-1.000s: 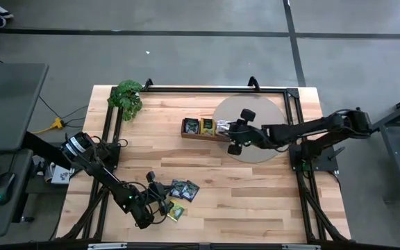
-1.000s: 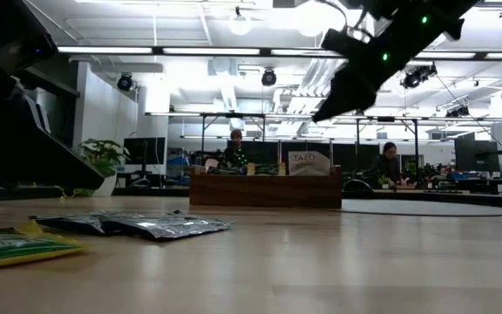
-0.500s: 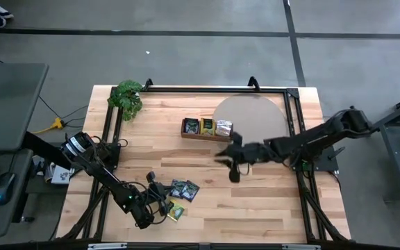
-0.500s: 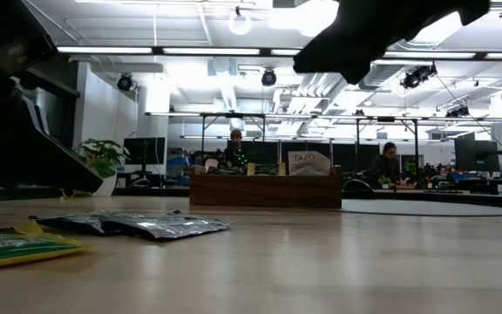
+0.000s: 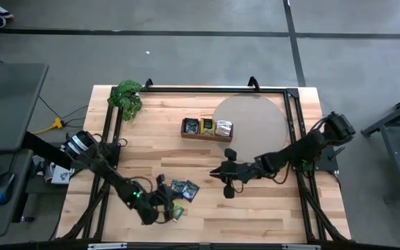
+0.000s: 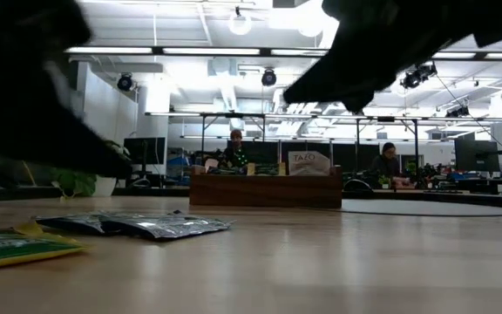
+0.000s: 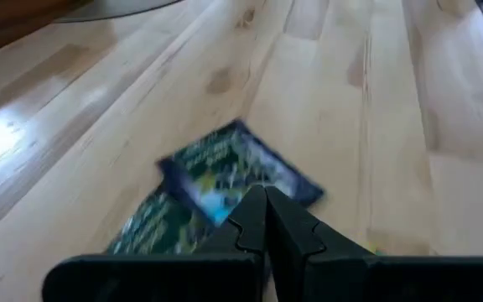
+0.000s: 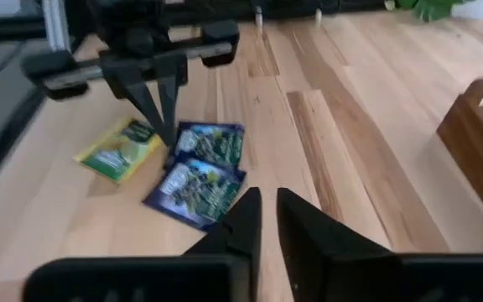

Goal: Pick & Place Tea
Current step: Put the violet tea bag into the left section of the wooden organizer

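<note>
- Loose tea sachets (image 5: 180, 196) lie on the table (image 5: 255, 215) at its near left part: two dark blue-green ones (image 8: 199, 176) overlapping, one yellow-green (image 8: 120, 149) just beside them.
- More sachets already stand in the tray (image 5: 207, 128), well apart from the pile, toward the table's far side; one shows as silver-grey in the high view (image 6: 308, 162).
- Sachets look flat, thin, glossy, lying flush on the wood with little edge to catch.
- Left gripper (image 8: 159, 105) is clenched shut, tips pointing down right over the dark pair; we see nothing between its fingers (image 7: 262, 222).
- Right gripper (image 5: 228, 173) hangs over bare wood between pile and tray, fingers (image 8: 246, 220) nearly together with a slim gap, holding nothing we can see.
- Risk, our guess: shut left tips pressing on the sachets would push them along the wood instead of picking one up.
- Risk: the overlapping dark pair could come up together, or the lower one could get dragged off.
- Risk: both arms near the same pile, so they could collide if the right one comes closer.
- Risk: a thin sachet pinched at a corner may slip or twist on the way to the tray.
- Plant (image 5: 126, 97) sits at the far left corner, out of the way.
</note>
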